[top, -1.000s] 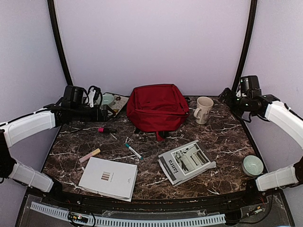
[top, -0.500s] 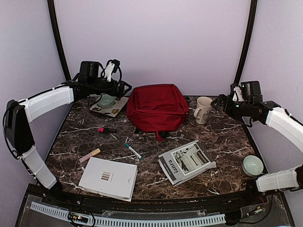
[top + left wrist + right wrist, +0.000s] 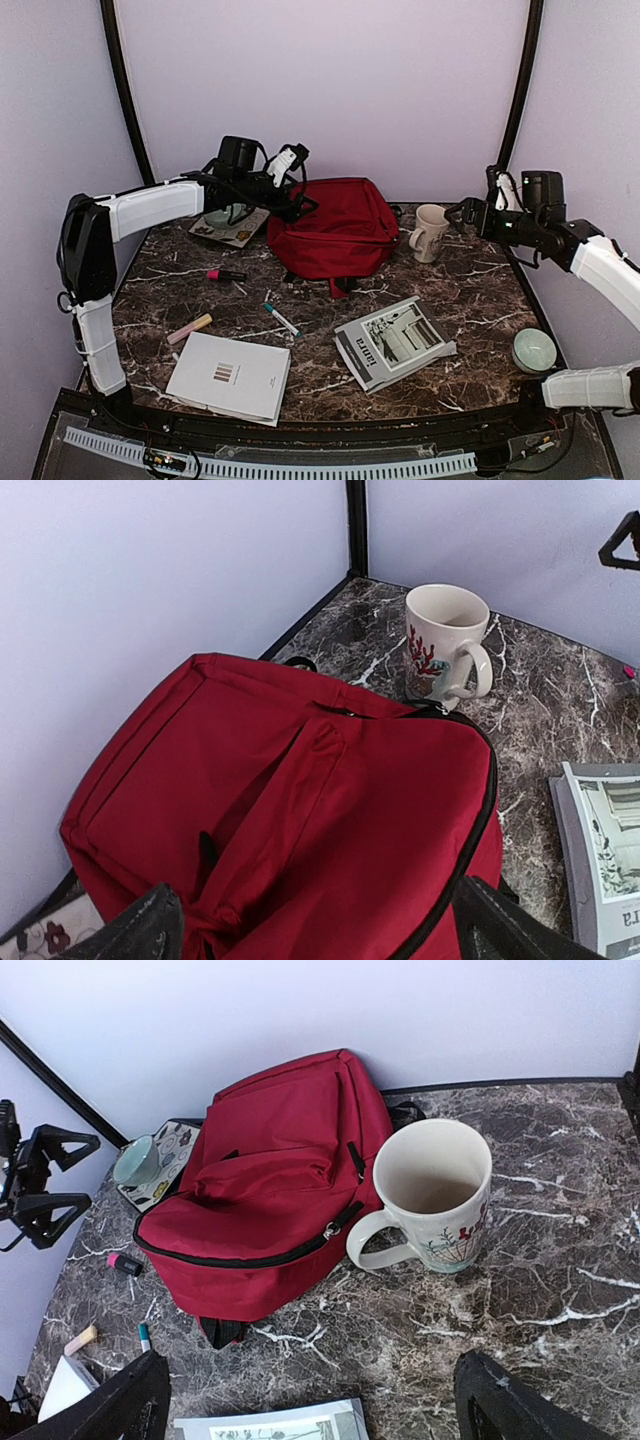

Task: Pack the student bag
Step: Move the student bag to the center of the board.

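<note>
The red student bag (image 3: 332, 230) lies at the back middle of the table, its dark zipper (image 3: 300, 1245) running shut along the front. My left gripper (image 3: 300, 204) hovers over the bag's left top edge, open and empty. In the left wrist view the bag (image 3: 300, 810) fills the frame between the spread fingertips (image 3: 140, 930). My right gripper (image 3: 463, 214) is open and empty, above the table just right of the cream mug (image 3: 431, 232). The right wrist view shows the bag (image 3: 270, 1180), the mug (image 3: 435, 1195) and my left gripper (image 3: 45, 1175).
A white book (image 3: 230, 375) and a grey magazine (image 3: 393, 342) lie near the front. A teal-capped pen (image 3: 283, 320), a pink marker (image 3: 226, 274) and a highlighter (image 3: 189, 328) lie left of centre. A green bowl (image 3: 534, 350) sits at right. A patterned tray with a teal cup (image 3: 228, 222) sits at back left.
My left arm has swung right from the back left corner to over the bag's left edge. My right gripper has shifted slightly toward the mug.
</note>
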Tool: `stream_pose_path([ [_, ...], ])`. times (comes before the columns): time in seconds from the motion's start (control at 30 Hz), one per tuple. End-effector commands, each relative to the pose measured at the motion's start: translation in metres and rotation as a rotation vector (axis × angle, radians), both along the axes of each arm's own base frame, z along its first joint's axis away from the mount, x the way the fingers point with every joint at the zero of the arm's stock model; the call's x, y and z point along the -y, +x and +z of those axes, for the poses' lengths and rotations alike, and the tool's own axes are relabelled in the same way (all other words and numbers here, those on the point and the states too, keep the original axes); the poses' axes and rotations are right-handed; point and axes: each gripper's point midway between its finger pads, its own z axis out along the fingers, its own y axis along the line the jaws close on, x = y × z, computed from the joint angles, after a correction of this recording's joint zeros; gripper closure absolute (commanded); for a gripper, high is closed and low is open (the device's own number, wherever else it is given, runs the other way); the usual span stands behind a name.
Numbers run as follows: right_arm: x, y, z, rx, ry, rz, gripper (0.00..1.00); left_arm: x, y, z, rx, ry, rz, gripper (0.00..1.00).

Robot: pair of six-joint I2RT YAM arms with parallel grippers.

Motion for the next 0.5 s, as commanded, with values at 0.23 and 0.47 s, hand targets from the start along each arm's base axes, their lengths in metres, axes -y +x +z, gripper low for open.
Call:
stream_pose_path([
  [0.23,0.009,-0.028,0.007,0.042,0.027,-0.040,0.01,0.058,-0.033,-0.019,-0.037,0.017,-0.354,0.05],
  [0.47,0.014,-0.037,0.004,0.035,0.057,-0.078,0.01,0.071,-0.035,-0.049,-0.057,0.031,-0.349,0.15],
])
